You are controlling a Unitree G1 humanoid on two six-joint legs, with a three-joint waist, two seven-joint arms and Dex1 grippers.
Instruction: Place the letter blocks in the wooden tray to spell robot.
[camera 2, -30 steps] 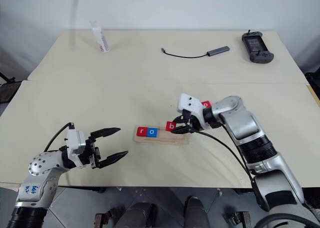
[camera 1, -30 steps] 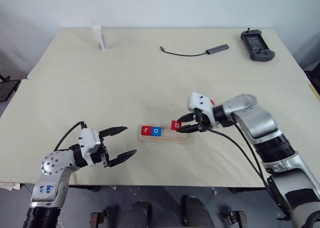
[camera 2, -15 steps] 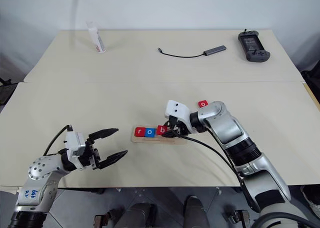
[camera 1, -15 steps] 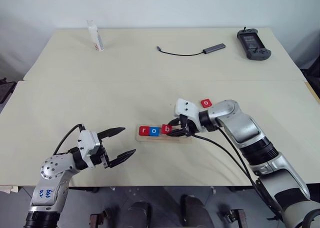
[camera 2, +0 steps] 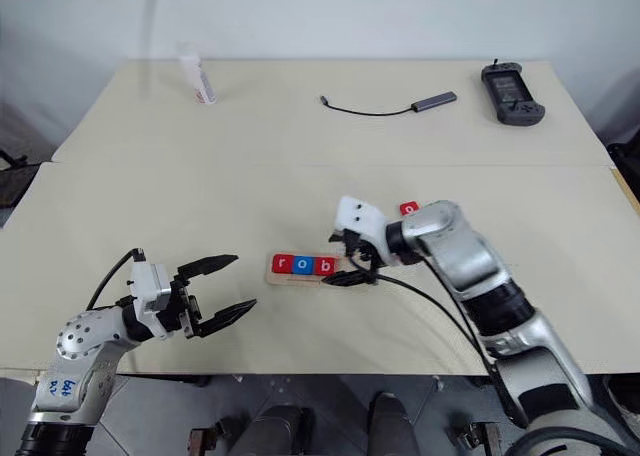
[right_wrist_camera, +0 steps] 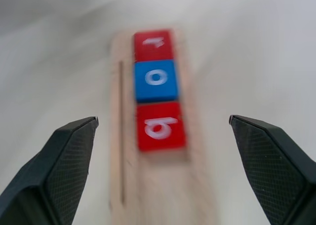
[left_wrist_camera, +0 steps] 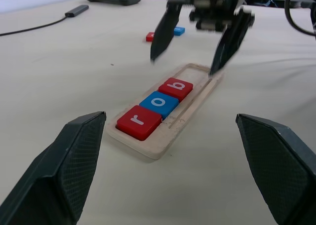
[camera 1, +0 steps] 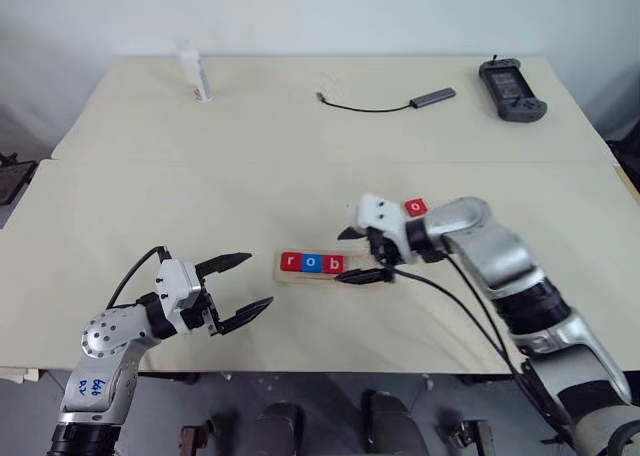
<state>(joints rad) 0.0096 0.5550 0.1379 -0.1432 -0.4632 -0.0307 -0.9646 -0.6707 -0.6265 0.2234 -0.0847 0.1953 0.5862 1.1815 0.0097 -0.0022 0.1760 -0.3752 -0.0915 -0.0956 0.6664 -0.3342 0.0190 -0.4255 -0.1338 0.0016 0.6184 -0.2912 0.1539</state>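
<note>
The wooden tray (camera 1: 372, 282) lies on the table in front of me. Three letter blocks sit in its left part: a red r (camera 1: 291, 263), a blue o (camera 1: 312, 263) and a red b (camera 1: 333, 264). My right gripper (camera 1: 356, 254) hangs open and empty just over the tray's bare right half, beside the b (right_wrist_camera: 161, 126). Behind that arm a loose red block (camera 1: 416, 207) lies on the table, and the left wrist view shows a blue block (left_wrist_camera: 178, 31) next to a red one (left_wrist_camera: 149, 36). My left gripper (camera 1: 256, 281) is open and empty, left of the tray.
At the table's far side stand a white bottle (camera 1: 197, 73), a grey adapter on a black cable (camera 1: 432, 97) and a black handheld controller (camera 1: 512, 77). A seam between two tabletops runs across behind the tray.
My right gripper set the red b into the tray beside the blue o, opened wide and lifted slightly away. The left gripper stayed where it was.
</note>
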